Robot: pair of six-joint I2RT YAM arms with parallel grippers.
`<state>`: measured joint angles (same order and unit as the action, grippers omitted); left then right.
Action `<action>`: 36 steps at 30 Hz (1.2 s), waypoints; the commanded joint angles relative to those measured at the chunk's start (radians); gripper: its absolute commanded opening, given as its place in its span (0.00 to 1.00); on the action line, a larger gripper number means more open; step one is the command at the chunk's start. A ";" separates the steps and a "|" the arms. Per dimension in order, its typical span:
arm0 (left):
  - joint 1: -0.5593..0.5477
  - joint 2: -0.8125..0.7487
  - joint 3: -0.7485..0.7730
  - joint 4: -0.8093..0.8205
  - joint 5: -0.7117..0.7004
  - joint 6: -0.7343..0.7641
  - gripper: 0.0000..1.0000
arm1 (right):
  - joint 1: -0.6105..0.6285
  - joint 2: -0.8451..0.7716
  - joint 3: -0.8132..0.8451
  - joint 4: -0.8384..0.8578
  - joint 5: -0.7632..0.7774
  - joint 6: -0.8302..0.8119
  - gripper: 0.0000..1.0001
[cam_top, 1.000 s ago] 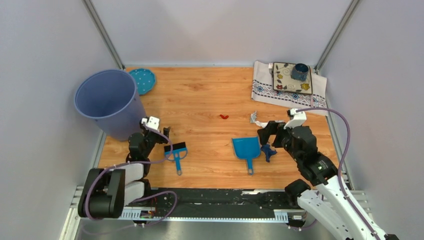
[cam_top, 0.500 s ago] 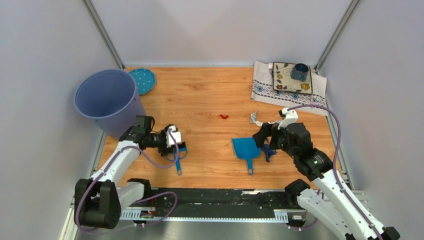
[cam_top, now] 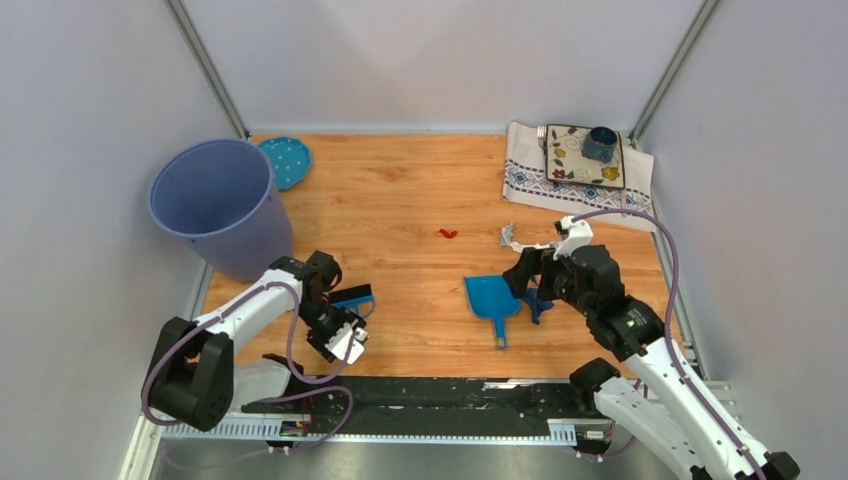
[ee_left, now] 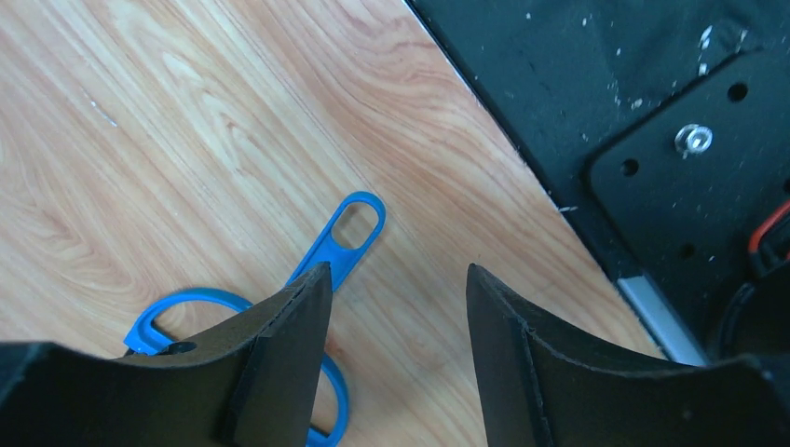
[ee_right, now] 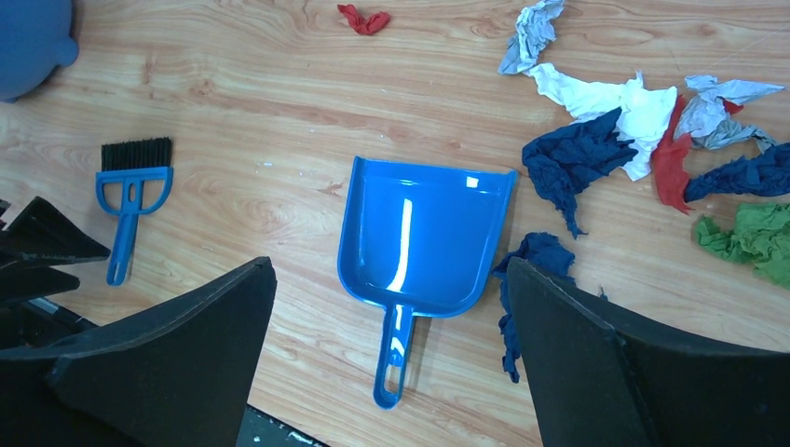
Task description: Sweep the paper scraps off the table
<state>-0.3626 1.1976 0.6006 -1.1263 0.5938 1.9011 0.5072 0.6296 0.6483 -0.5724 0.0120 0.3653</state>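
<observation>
Paper scraps lie on the table (cam_top: 400,190): a red one (cam_top: 447,233) (ee_right: 365,19), a grey-white one (cam_top: 508,235) (ee_right: 531,33), and, in the right wrist view, white (ee_right: 615,102), dark blue (ee_right: 568,158), red (ee_right: 671,163) and green (ee_right: 750,233) ones. A blue dustpan (cam_top: 492,295) (ee_right: 424,233) lies flat beside a dark blue scrap (cam_top: 538,302) (ee_right: 531,270). My right gripper (cam_top: 530,278) (ee_right: 389,265) is open and empty above the dustpan. My left gripper (cam_top: 345,330) (ee_left: 396,279) is open and empty, low over the handle of a blue brush (cam_top: 355,298) (ee_left: 345,228) (ee_right: 133,186).
A blue-purple bin (cam_top: 215,200) stands at the left with a teal dotted plate (cam_top: 285,160) behind it. A patterned white cloth (cam_top: 530,180) at the back right carries a square plate (cam_top: 578,165) and a blue cup (cam_top: 600,143). A black rail (cam_top: 430,395) runs along the near edge.
My left arm has swung from beside the bin to over the brush handle, its wrist now turned toward the near edge. My right gripper has shifted slightly left above the dustpan.
</observation>
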 commanded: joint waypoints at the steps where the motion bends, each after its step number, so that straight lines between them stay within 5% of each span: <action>1: -0.027 0.055 0.048 0.028 -0.045 0.202 0.64 | -0.004 -0.004 0.011 0.009 -0.026 0.007 0.99; 12: -0.102 0.131 0.096 0.028 -0.037 0.174 0.64 | -0.004 0.018 0.001 0.013 -0.037 0.012 0.99; 17: -0.104 0.143 0.007 0.167 -0.158 0.207 0.64 | -0.004 0.022 0.004 0.005 -0.040 0.007 0.99; 22: -0.117 0.171 -0.022 0.275 -0.100 0.171 0.61 | -0.004 0.025 -0.009 0.005 -0.041 0.009 0.99; 25: -0.139 0.172 -0.074 0.322 -0.123 0.185 0.49 | -0.004 0.022 -0.009 0.003 -0.047 0.012 0.98; 31: -0.153 0.186 -0.117 0.371 -0.158 0.187 0.00 | -0.006 0.013 -0.001 -0.007 -0.052 0.017 0.98; 32: -0.153 0.183 -0.116 0.382 -0.138 0.168 0.00 | -0.003 0.015 0.004 -0.007 -0.053 0.020 0.98; 34: -0.153 0.159 -0.101 0.448 -0.086 0.043 0.00 | -0.004 0.016 0.008 -0.006 -0.066 0.032 0.98; 36: -0.153 0.114 -0.073 0.544 0.030 -0.291 0.00 | -0.003 0.027 0.030 -0.015 -0.072 0.070 0.95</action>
<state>-0.4976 1.3056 0.5892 -0.9977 0.4980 1.8946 0.5072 0.6544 0.6430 -0.5880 -0.0338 0.3813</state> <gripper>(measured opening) 0.057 0.970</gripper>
